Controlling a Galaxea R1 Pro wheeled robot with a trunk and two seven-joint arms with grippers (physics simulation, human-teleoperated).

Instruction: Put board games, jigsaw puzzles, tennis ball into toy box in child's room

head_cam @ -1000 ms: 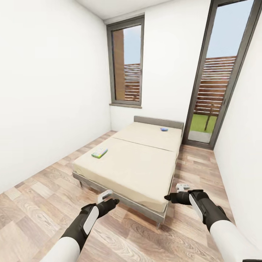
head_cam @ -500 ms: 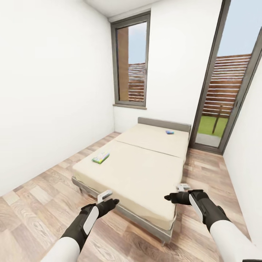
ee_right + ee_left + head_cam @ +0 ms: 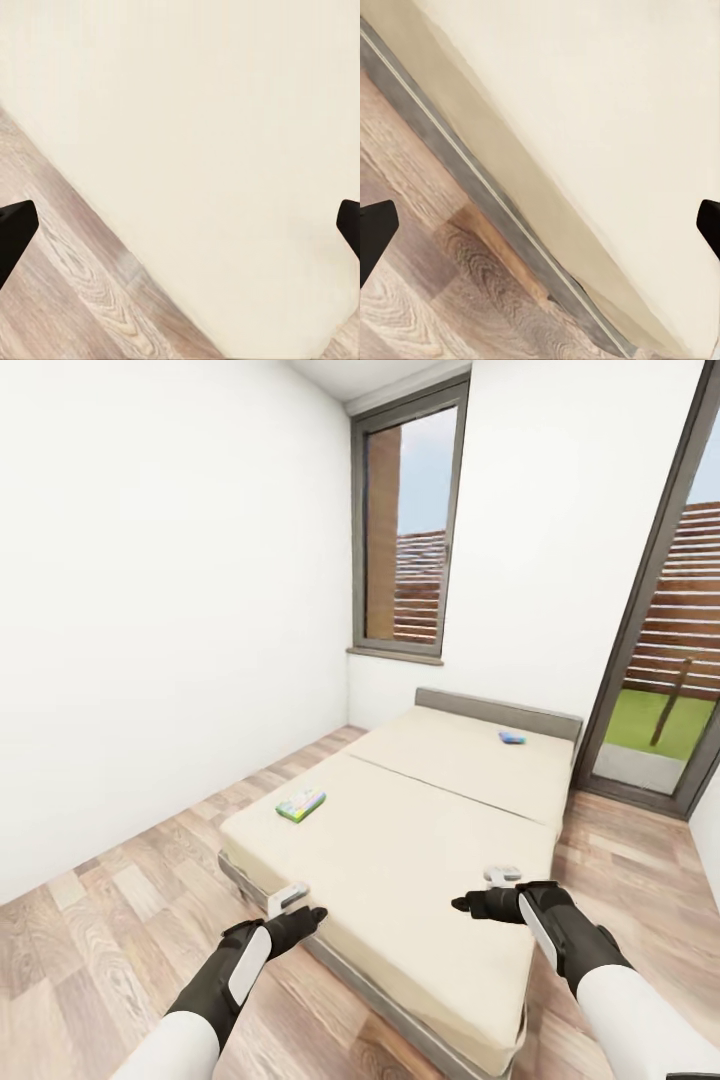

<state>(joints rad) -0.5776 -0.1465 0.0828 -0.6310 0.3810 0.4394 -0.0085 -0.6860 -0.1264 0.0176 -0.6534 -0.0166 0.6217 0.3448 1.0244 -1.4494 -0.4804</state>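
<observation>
Two board games lie on the beige bed [image 3: 430, 830]. A white and green one [image 3: 301, 805] rests near the bed's left edge, and a small blue one [image 3: 512, 738] sits far back by the grey headboard. My left gripper [image 3: 289, 901] hangs open over the bed's near corner, its dark fingertips [image 3: 373, 232] wide apart above the bed frame and floor. My right gripper [image 3: 500, 877] is open over the mattress near its right side, with nothing between its fingertips [image 3: 15, 229]. The table, toy box, jigsaw puzzles and tennis ball are out of view.
White walls close in on the left and at the back. A tall window [image 3: 410, 530] stands behind the bed and a glass door [image 3: 670, 660] at the right. Wood plank floor [image 3: 130, 900] runs along the bed's left side.
The camera has swung and come closer, so the bed now sits further right and larger in the head view. Both arms keep the same pose and both grippers stay open.
</observation>
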